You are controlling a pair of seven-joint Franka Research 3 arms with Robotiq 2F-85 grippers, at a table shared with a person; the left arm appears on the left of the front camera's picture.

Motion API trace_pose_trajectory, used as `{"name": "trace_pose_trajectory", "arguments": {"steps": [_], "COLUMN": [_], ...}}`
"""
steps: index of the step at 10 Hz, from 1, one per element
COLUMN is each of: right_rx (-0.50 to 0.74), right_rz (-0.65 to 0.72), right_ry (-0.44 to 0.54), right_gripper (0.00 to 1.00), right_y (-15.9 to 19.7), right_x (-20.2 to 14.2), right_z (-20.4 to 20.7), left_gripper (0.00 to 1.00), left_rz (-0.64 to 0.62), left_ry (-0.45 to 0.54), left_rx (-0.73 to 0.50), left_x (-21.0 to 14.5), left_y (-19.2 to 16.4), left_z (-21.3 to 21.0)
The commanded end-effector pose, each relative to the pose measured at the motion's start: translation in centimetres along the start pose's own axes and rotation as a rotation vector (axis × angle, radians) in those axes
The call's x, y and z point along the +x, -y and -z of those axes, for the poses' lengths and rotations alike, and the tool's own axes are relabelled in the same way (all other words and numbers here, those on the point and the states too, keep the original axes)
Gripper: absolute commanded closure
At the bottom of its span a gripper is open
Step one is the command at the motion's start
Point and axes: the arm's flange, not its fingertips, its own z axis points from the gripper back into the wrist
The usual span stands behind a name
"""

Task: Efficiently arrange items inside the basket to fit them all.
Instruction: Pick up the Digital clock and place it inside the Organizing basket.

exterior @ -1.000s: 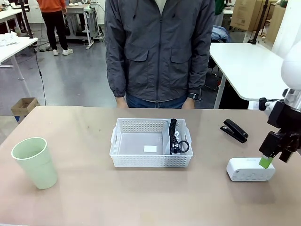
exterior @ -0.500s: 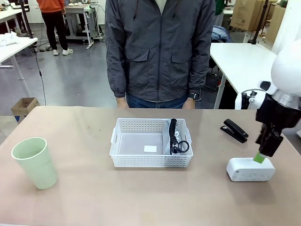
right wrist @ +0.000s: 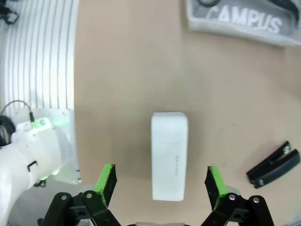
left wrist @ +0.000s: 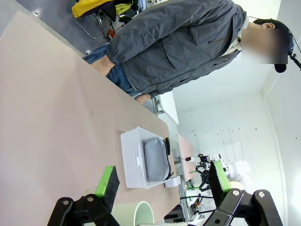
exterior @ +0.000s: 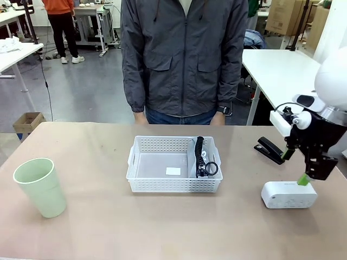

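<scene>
The white basket (exterior: 173, 164) stands mid-table with the grey "CAMPUS" pouch (exterior: 201, 157) on edge along its right side, strap up. From the right wrist view the pouch (right wrist: 244, 21) lies at the top. The white device (exterior: 289, 195) rests near the right front, the black stapler (exterior: 269, 150) behind it. My right gripper (exterior: 294, 167) hangs open just above the device (right wrist: 169, 155), one finger on each long side, not touching it. The stapler (right wrist: 273, 167) is off to the side. The pale green cup (exterior: 40, 187) stands upright at far left. My left gripper (left wrist: 160, 183) is open and holds nothing; far ahead of it I see the basket (left wrist: 134, 160).
A person in a grey jacket (exterior: 184, 54) stands at the far edge behind the basket, hands down behind the table edge. A small white label (exterior: 173, 171) lies on the basket floor. Bare tabletop (exterior: 97, 157) stretches between cup and basket.
My right gripper has swung left and turned about its wrist over the white device; its fingers now straddle the device front to back. Nothing else has moved.
</scene>
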Motion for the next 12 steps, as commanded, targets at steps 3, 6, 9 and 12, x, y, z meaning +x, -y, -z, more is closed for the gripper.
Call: {"name": "trace_pose_trajectory", "arguments": {"steps": [3,6,9,12], "right_rx": [0.000,0.027,0.006,0.013], "right_rz": [0.000,-0.012,-0.051,-0.066], "right_ry": [0.000,-0.139,-0.187,-0.260], "right_gripper": [0.00,0.00,0.00,0.00], "right_y": [0.0,-0.3,-0.4,-0.8], "right_x": [0.0,0.1,-1.0,-1.1], "right_z": [0.0,0.0,2.9,5.3], "left_gripper": [0.00,0.00,0.00,0.00], "left_rz": [0.007,0.007,0.007,0.007], "left_ry": [-0.006,-0.006,-0.006,-0.006], "left_rx": [-0.008,-0.008,-0.008,-0.008], "left_x": [0.0,0.0,0.0,0.0], "left_y": [0.3,0.3,0.3,0.3], "left_z": [-0.1,-0.1,-0.1,-0.1]}}
